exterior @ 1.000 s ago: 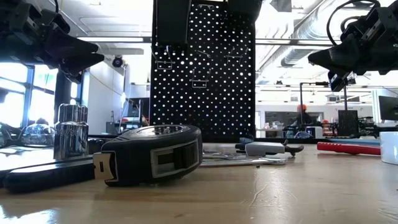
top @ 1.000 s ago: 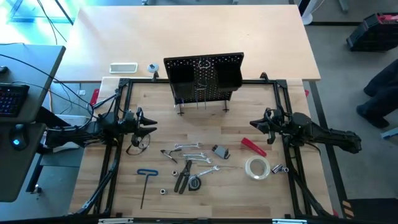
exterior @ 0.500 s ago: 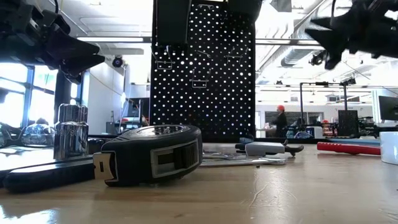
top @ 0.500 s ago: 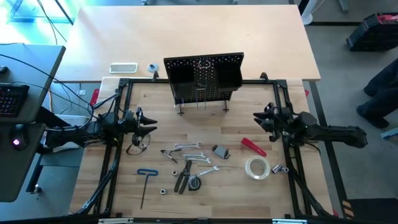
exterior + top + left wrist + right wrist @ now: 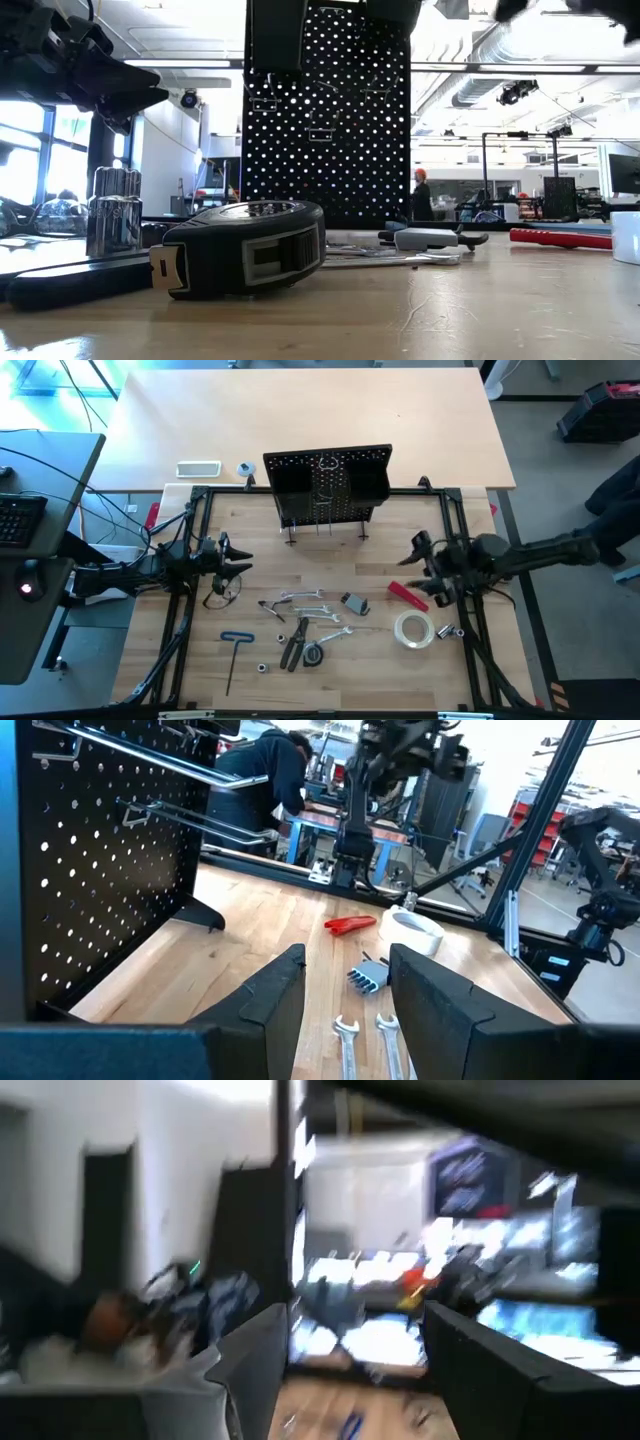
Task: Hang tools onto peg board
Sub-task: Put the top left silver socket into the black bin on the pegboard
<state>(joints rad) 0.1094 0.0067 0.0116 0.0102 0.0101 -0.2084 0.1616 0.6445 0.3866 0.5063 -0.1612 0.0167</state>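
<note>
Right gripper (image 5: 419, 568) has risen since a second ago and spread its fingers; it now sits right of centre in the high view, jaws apart, holding nothing, high above the table. Left gripper (image 5: 240, 568) unchanged at left of centre, fingers parted and empty, over the safety glasses (image 5: 222, 593).

Peg board (image 5: 327, 485) stands upright at upper centre, well apart from both grippers. Wrenches (image 5: 300, 598), pliers (image 5: 295, 645) and a small grey tool (image 5: 354, 604) lie loose at lower centre between the arms. Tape roll (image 5: 413, 629) is at lower right, near the right gripper. Blue T-handle hex key (image 5: 234, 655) is at lower left. White slab (image 5: 198, 469) sits upper left, behind the frame.
</note>
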